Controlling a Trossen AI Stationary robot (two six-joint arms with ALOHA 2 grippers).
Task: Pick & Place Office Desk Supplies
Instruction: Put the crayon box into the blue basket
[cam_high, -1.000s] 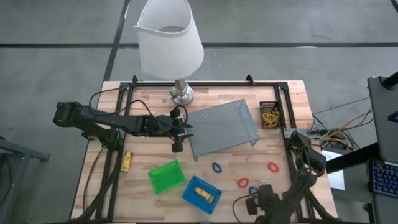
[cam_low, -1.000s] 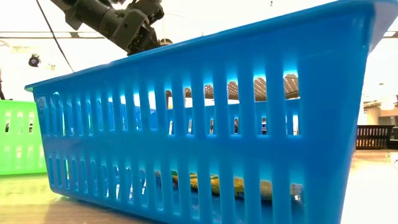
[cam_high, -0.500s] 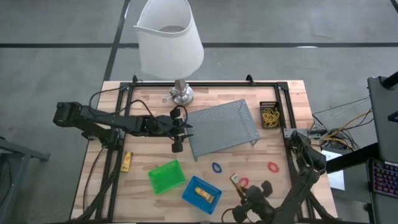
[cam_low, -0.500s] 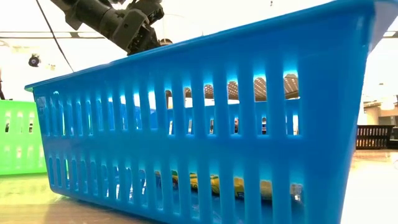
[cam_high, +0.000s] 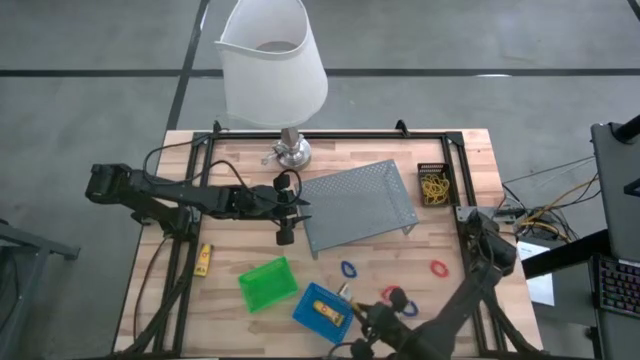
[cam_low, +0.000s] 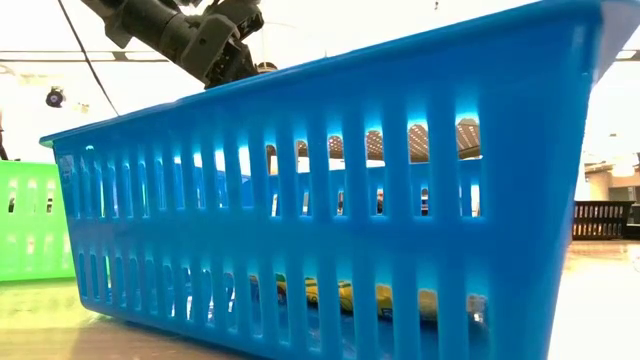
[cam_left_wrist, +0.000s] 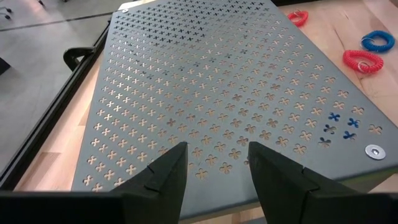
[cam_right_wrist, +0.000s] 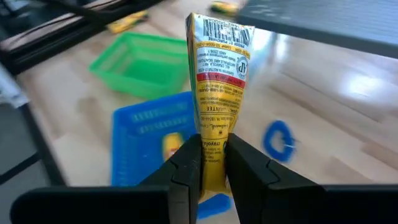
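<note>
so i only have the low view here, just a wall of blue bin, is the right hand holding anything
Observer: Yes. The right hand is shut on a yellow stick, upright between its fingers.
Operator: where is it relative to the bin
Observer: From above it is at the blue bin's right edge, by the red loop.
Operator: bin empty?
Observer: No, one yellow stick already lies inside it.
Operator: and the arm i see up top
Observer: That is the left arm; the left hand is open over the grey mesh tray, holding nothing.
</note>
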